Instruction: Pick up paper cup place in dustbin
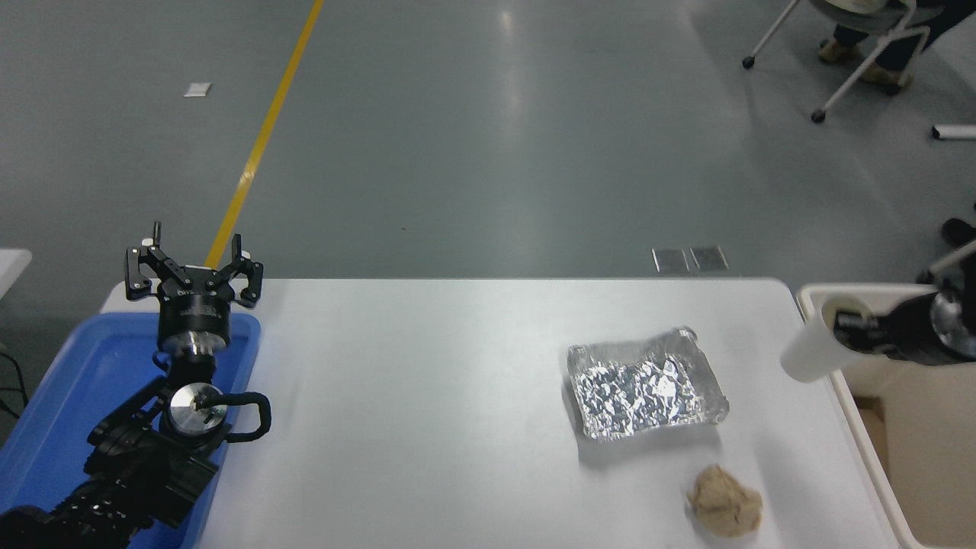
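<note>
Right tool [846, 329] gripping paper cup [810, 352] at the rim, one finger inside the mouth, cup tilted with base pointing down-left. Cup hanging over the bench's right edge, overlapping the far-left rim of the dustbin [854, 396], mouth over the bin corner. Dustbin sitting just beside the bench [427, 427] on the right, running out of frame. Left tool [194, 278] parked at lower left with fingers spread wide, holding nothing, hovering over the far end of the blue tray [53, 412]. No readable writing or brand marks anywhere; small print on the left tool body too blurred to read. Crinkled foil tray [646, 393] lying right of bench centre, crumpled tan paper ball [726, 501] near the front edge just below it, both apart from each other. Wide bare bench surface stretching between blue tray and foil tray. Person's legs [862, 53] and chair frame showing top right, well apart from the bench.
</note>
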You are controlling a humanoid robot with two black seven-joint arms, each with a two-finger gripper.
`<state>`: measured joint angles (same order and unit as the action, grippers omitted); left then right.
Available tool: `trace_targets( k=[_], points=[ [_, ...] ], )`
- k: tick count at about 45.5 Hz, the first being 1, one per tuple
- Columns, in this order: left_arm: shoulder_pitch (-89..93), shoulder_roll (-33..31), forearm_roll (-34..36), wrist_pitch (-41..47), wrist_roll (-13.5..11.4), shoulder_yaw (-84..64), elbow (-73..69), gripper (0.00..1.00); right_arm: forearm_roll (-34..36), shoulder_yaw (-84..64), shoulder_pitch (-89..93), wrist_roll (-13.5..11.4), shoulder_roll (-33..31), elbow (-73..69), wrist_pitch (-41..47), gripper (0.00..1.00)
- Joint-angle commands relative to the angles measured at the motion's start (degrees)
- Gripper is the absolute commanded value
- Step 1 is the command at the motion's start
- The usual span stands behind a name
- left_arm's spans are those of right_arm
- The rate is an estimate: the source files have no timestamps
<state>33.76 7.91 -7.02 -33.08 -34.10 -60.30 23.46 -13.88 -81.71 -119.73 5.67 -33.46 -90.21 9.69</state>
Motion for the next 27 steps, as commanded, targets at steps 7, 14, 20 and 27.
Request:
trace_targets(
  k=[7,14,20,27],
  points=[
    [0.0,0.0,0.0,-0.1,0.0,0.0,0.0,0.99,-0.3,-3.5,-29.2,0.1,2.5,-9.1,21.3,0.0],
    [0.0,0.0,0.0,-0.1,0.0,0.0,0.0,0.99,-0.2,-3.5,-32.8,0.1,1.8,-9.5,25.7,0.0],
    [0.0,0.0,0.0,-0.1,0.0,0.0,0.0,0.99,-0.1,-3.5,-34.0,0.1,1.0,-9.8,27.5,0.0],
    [0.0,0.0,0.0,-0.1,0.0,0.0,0.0,0.99,-0.1,-3.5,-33.1,0.1,0.6,-9.8,27.1,0.0]
  ],
)
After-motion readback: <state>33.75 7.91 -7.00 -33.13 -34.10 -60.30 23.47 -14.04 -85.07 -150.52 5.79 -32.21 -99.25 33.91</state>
